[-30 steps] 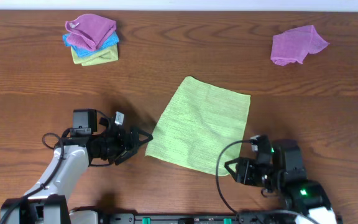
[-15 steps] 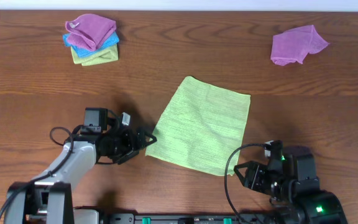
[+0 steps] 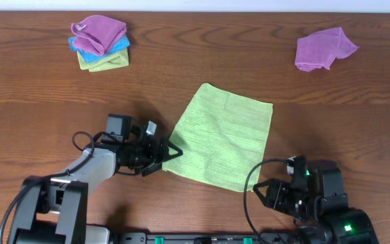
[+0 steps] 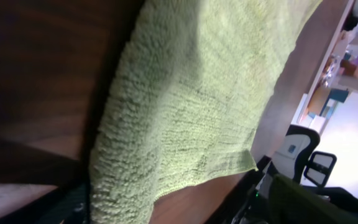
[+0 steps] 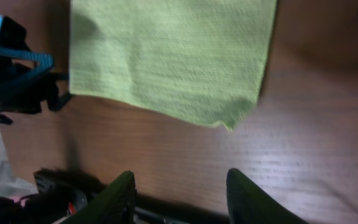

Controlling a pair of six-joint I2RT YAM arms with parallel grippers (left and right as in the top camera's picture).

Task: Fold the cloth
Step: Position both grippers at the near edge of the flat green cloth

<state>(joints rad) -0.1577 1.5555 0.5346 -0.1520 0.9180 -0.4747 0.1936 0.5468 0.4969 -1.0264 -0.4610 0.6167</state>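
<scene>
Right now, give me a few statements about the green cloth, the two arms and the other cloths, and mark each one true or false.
1. The lime-green cloth lies spread out flat on the table. True.
2. The right gripper is clamped on a corner of the cloth. False: its jaws stand apart with nothing between them, short of the cloth's near corner.
3. The left gripper is at the cloth's near corner on its own side. True.
4. The lilac cloth lies on top of the green one. False: it sits bunched up well apart, near the table's far edge.
5. The stack of cloths has a purple one on top. True.
</scene>
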